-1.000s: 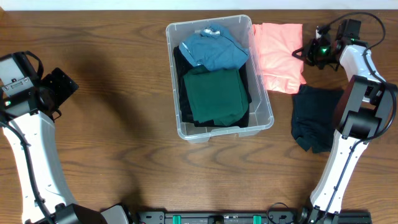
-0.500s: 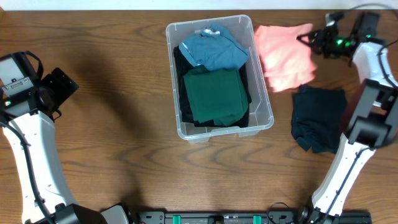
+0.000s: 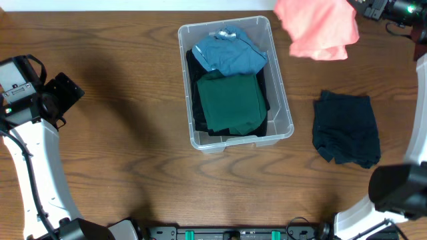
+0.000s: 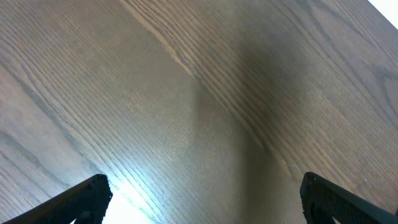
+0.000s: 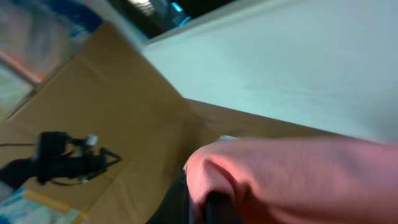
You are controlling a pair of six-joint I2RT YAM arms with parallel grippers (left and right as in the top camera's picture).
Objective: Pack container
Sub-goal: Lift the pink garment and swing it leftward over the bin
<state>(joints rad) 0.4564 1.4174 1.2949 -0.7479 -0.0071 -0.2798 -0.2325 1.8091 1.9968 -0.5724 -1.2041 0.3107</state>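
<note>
The clear plastic container (image 3: 281, 100) stands at the table's middle. It holds a folded blue garment (image 3: 228, 52) at the back and a folded green garment (image 3: 230, 103) in front, over dark cloth. My right gripper (image 3: 357, 7) is shut on a pink garment (image 3: 317, 28) and holds it raised near the top right; the cloth fills the lower right of the right wrist view (image 5: 298, 180). A dark teal garment (image 3: 347, 127) lies on the table right of the container. My left gripper (image 4: 202, 199) is open and empty over bare wood at the far left.
The left arm (image 3: 30, 100) stands at the table's left edge. The right arm (image 3: 400, 193) rises at the lower right, beside the dark teal garment. The right wrist view shows cardboard (image 5: 93, 112) and a white wall beyond the table.
My right gripper has lifted the pink garment off the table and carried it up and toward the back. The left arm has not moved.
</note>
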